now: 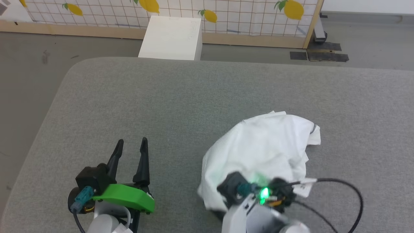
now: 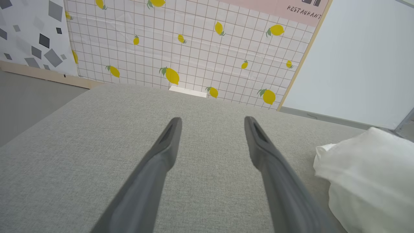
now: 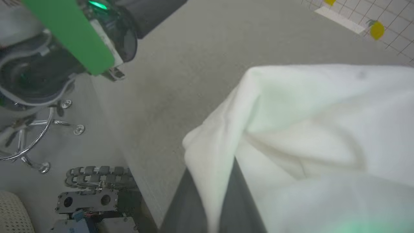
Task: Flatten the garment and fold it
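The garment [image 1: 262, 152] is a crumpled white heap on the grey padded table [image 1: 161, 97], right of centre near the front edge. It also appears at the right edge of the left wrist view, as garment [image 2: 368, 174]. In the right wrist view, my right gripper [image 3: 213, 204] is shut on a fold of the garment [image 3: 323, 129] near the table's front edge, with white cloth pinched between its dark fingers [image 3: 184, 207]. From the head, the right wrist [image 1: 255, 191] sits at the heap's near side and cloth hides its fingers. My left gripper [image 1: 131, 145] is open over bare table, left of the garment, holding nothing.
A white box [image 1: 171, 38] stands on the floor just beyond the table's far edge, before a lemon-patterned partition [image 1: 226, 16]. A black cable [image 1: 352, 194] loops off the right wrist. Below the front edge are the robot's base [image 3: 93, 197] and chrome chair legs [image 3: 42, 136].
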